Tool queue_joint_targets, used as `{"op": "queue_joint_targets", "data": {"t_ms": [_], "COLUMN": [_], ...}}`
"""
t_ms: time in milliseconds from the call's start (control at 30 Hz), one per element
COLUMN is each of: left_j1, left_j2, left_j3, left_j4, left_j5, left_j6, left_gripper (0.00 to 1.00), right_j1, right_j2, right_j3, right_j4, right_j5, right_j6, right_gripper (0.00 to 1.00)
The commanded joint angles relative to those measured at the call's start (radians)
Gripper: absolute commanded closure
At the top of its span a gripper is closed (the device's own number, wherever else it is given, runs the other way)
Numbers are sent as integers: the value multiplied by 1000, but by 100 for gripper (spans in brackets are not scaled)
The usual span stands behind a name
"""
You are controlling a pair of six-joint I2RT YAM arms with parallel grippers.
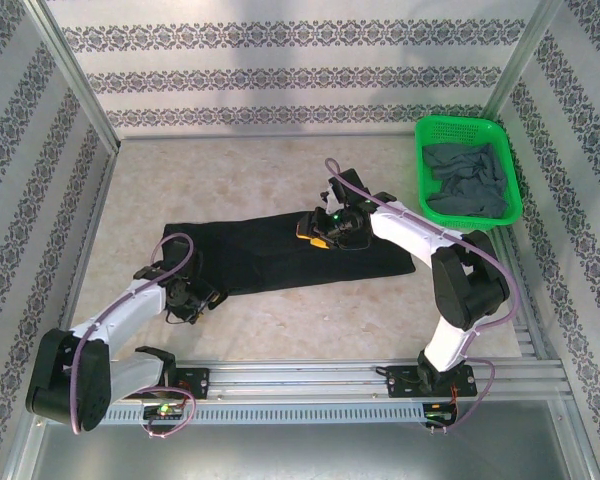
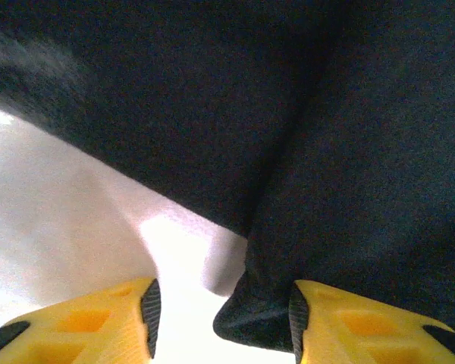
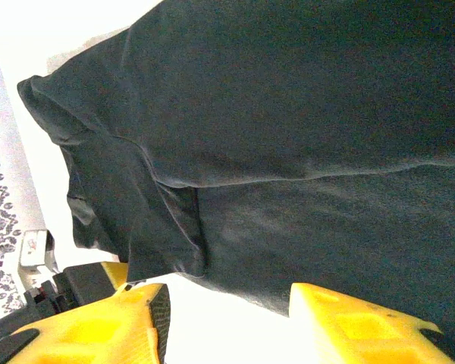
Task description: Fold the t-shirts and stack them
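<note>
Left gripper (image 2: pixel 222 311), right gripper (image 3: pixel 227 311) spread over black t-shirt (image 1: pixel 280 255); basket (image 1: pixel 460 123) holds grey t-shirt (image 1: pixel 465 180).

The flat t-shirt (image 1: pixel 270 255) lies on the table (image 1: pixel 230 180), the other t-shirt (image 1: pixel 465 180) in the basket (image 1: pixel 458 122) far right.

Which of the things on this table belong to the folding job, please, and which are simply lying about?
For the job:
black t-shirt, laid out on the table
grey t-shirt, crumpled in the green mesh basket

Just lying about:
the green mesh basket itself
</note>
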Motion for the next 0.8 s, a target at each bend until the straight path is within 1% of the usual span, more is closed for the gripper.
{"op": "queue_joint_targets", "data": {"t_ms": [0,33,67,133,167,267,400,600,767], "left_j1": [3,1,-2,-4,-5,-17,-56,-128,-179], "left_j2": [12,13,10,-2,-12,-45,-42,-76,-74], "left_j3": [17,31,48,62,63,79,150,194,204], "left_j4": [76,53,17,-15,-26,-64,-179,-217,-254], "left_j5": [55,46,33,26,33,49,17,26,23], "left_j6": [-31,-19,-3,19,20,24,57,21,14], "left_gripper": [63,70,80,96,100,100,100,100,100], "right_j1": [8,6,5,4,4,3,-5,-8,-9], "right_j2": [-26,-24,-21,-17,-17,-22,-17,-16,-14], "right_j3": [-13,-13,-11,-6,-2,4,3,-7,-16], "right_j4": [6,5,6,9,10,14,13,16,21], "right_j5": [-9,-7,-7,-8,-7,-1,6,8,5], "right_j6": [-16,-13,-10,-8,-9,-10,-7,-4,2], "right_gripper": [53,54,54,54,54,54,54,54,54]}}
